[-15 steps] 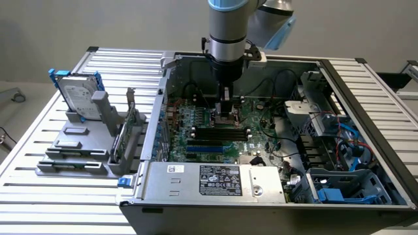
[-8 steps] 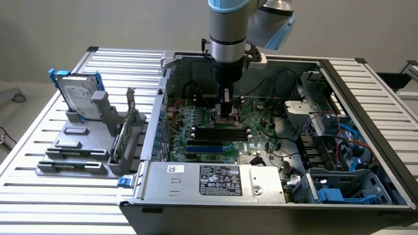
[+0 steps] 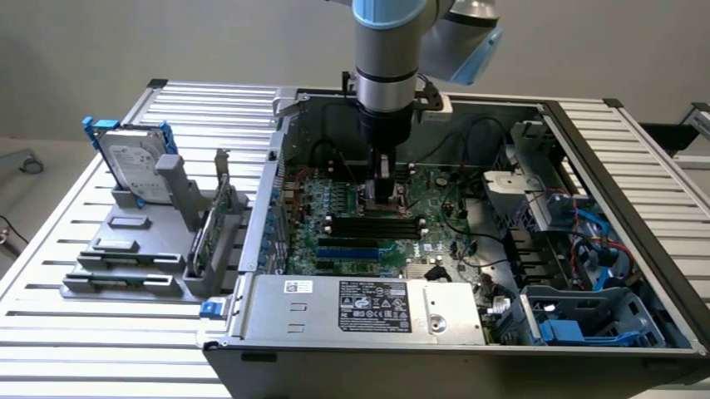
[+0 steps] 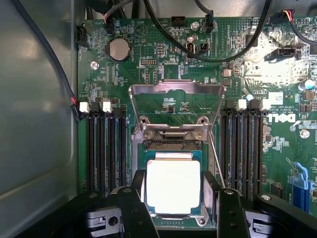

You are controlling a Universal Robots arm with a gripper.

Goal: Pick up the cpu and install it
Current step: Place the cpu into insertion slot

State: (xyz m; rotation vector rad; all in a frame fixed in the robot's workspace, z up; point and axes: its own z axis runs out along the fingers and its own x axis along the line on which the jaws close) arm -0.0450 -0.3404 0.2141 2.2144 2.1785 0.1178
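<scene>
The cpu (image 4: 173, 186), a small square chip with a pale metal top on a green edge, is held level just above the motherboard socket (image 4: 174, 145) below the raised metal load plate (image 4: 176, 89). My gripper (image 4: 176, 201) straddles it, and its black fingers (image 4: 134, 208) press against the chip's two opposite edges. In the exterior view the gripper (image 3: 383, 189) reaches straight down into the open computer case (image 3: 367, 309), low over the green motherboard (image 3: 444, 199).
Black memory slots (image 4: 104, 148) flank the socket on both sides, and black cables (image 4: 218, 52) cross the board beyond it. Outside the case, on the exterior view's left, a silver hard drive with blue brackets (image 3: 135, 166) stands in a grey fixture (image 3: 128, 249) on the slatted table.
</scene>
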